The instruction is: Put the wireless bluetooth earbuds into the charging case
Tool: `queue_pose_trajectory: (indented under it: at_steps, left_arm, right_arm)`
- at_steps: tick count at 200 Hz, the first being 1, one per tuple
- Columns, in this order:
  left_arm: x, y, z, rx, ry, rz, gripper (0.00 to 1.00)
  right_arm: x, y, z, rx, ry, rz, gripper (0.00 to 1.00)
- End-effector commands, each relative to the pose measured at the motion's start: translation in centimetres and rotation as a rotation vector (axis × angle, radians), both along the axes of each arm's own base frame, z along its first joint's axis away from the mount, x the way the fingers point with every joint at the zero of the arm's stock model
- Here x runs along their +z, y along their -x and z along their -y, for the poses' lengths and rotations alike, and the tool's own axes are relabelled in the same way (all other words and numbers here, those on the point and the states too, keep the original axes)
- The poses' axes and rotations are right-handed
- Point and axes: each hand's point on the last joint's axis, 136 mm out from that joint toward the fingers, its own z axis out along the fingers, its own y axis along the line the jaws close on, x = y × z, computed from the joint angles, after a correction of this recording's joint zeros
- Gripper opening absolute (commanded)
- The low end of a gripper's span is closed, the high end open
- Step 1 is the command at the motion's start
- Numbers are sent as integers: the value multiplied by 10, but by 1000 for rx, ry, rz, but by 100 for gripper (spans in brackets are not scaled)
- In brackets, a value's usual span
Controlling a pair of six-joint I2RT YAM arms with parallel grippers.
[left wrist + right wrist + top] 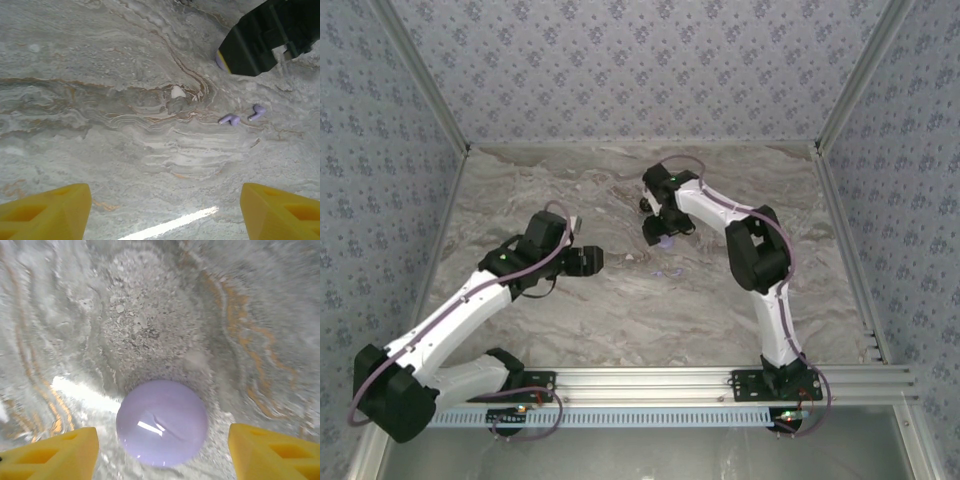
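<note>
Two pale lilac earbuds [229, 119] [257, 112] lie side by side on the marble table, ahead and to the right of my left gripper [165, 215]. That gripper is open, with bare table between its yellow fingers [45, 212]. The charging case [161, 422] is a round, glossy lilac puck resting on the table with its domed top up. My right gripper [162, 455] hangs over it, open, its yellow fingers [275, 452] standing off either side with a gap. In the top view the right gripper [660, 232] is at mid-table and the left gripper [588, 260] is to its left.
A small white speck [177, 92] lies on the table left of the earbuds. The right arm's dark gripper body [265, 40] looms at the upper right of the left wrist view. Patterned walls [380, 150] enclose the table on three sides.
</note>
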Motion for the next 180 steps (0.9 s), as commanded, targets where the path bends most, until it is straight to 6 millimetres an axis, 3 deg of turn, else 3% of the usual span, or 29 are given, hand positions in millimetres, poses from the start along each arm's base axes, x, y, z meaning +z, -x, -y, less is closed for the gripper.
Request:
queue_pose_trajectory:
  at_steps: [1, 37, 78, 107, 180]
  left_arm:
    - [6, -13, 19, -44, 88, -12, 78]
    - [-2, -38, 42, -97, 158, -52, 77]
    - [-22, -71, 68, -141, 201, -92, 76]
    - [-38, -94, 86, -163, 207, -121, 73]
    - [-74, -129, 118, -173, 248, -201, 63]
  right_arm:
    - [34, 4, 5, -54, -116, 22, 71]
    - [40, 14, 20, -171, -278, -9, 71]
    - [29, 28, 33, -303, -415, -77, 69]
    - [24, 25, 33, -354, -489, -81, 66]
    - [12, 17, 29, -420, -574, -116, 46]
